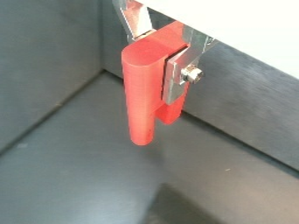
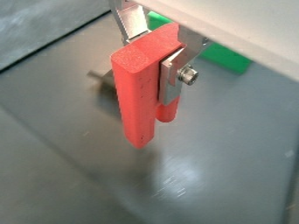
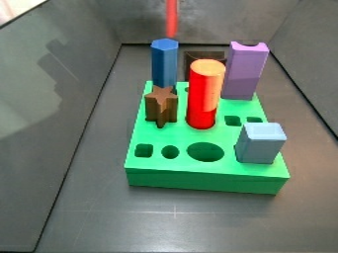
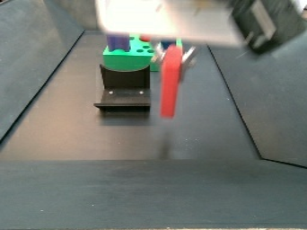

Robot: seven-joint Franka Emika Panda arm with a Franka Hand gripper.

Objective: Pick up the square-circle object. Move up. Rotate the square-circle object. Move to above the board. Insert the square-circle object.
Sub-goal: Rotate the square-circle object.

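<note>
light: uneven, moderately bright, overhead | glare: pale sheen on dark floor (image 2: 176, 179) in a wrist view | shadows: soft beside board (image 3: 199, 163) | blur: gripper (image 4: 180, 27) smeared, overexposed in a side view | focus: wrist views soft
</note>
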